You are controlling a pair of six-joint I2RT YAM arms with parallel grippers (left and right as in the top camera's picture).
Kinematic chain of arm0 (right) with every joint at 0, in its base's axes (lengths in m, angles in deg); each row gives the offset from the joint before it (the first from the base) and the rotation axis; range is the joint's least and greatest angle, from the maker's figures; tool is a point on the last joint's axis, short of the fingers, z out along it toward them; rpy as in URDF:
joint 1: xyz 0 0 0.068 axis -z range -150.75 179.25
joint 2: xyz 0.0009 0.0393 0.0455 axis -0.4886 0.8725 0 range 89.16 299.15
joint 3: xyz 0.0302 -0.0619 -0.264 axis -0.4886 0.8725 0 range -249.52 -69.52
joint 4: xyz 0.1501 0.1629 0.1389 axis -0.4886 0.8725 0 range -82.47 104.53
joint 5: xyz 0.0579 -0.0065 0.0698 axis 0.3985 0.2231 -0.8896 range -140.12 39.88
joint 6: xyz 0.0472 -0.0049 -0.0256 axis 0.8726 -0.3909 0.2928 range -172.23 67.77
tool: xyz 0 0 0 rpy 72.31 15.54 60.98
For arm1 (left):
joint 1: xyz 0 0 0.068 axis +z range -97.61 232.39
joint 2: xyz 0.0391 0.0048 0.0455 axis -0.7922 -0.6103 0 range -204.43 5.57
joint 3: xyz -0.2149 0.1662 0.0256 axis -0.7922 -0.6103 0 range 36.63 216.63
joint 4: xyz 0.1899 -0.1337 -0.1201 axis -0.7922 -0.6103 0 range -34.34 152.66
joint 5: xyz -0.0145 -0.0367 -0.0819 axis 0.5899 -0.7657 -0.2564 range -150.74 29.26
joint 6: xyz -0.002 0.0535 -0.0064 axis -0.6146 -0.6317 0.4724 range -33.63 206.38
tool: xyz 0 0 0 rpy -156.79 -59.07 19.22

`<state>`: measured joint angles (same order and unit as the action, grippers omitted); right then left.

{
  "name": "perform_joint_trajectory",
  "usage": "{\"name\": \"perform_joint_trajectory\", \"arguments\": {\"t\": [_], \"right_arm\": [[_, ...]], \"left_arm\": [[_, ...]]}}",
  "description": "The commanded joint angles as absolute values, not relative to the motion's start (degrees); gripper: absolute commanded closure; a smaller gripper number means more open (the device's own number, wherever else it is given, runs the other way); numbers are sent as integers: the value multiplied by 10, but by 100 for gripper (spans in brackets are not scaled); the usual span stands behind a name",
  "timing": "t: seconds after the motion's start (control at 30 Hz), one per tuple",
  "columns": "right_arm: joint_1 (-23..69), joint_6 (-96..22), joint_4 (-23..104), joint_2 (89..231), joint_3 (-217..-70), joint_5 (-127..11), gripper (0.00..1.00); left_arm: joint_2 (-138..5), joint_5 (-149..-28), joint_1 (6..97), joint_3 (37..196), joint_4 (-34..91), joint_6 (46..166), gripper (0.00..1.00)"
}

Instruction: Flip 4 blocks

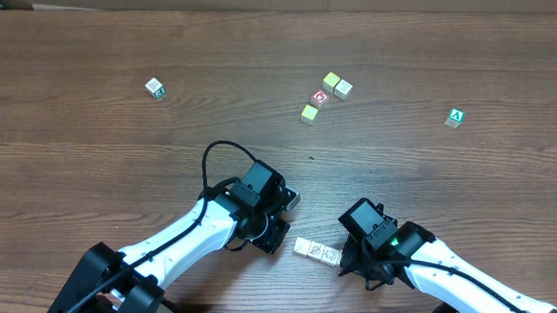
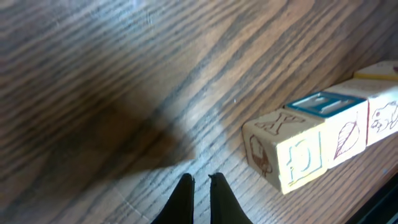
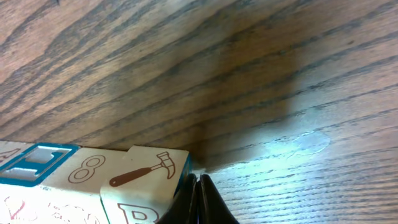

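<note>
At the near edge of the desk (image 1: 92, 169), the 4 blocks (image 1: 316, 252) lie in 1 tight row between the 2 arms. The left end effector (image 2: 200, 180) is closed on nothing, its tips almost together just beside the end block (image 2: 287, 151), which shows line drawings on cream faces. Next along the row is a block with a blue-framed top (image 2: 323, 103). The right end effector (image 3: 198, 179) is also closed and empty, its tips right against the corner of a block with a hammer drawing (image 3: 149, 170). Farther back, a red-faced cube (image 1: 320, 98) sits with 3 yellowish neighbours near it. A green A cube (image 1: 455, 117) lies well off to the right and a green-edged cube (image 1: 155, 88) far to the left.
</note>
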<state>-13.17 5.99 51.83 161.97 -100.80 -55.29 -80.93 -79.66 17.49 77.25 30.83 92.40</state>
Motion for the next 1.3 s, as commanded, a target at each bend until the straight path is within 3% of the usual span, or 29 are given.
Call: {"name": "perform_joint_trajectory", "arguments": {"t": [0.0,0.8,1.27], "right_arm": [[-136,59,515,1619,-1019,-558,96],[-136,59,506,1619,-1019,-569,96],[-136,59,507,1619,-1019,-578,96]], "left_arm": [[-813,-803,173,770,319,948,96],[-815,-796,154,770,349,971,96],[-907,-799,154,770,359,976,96]]}}
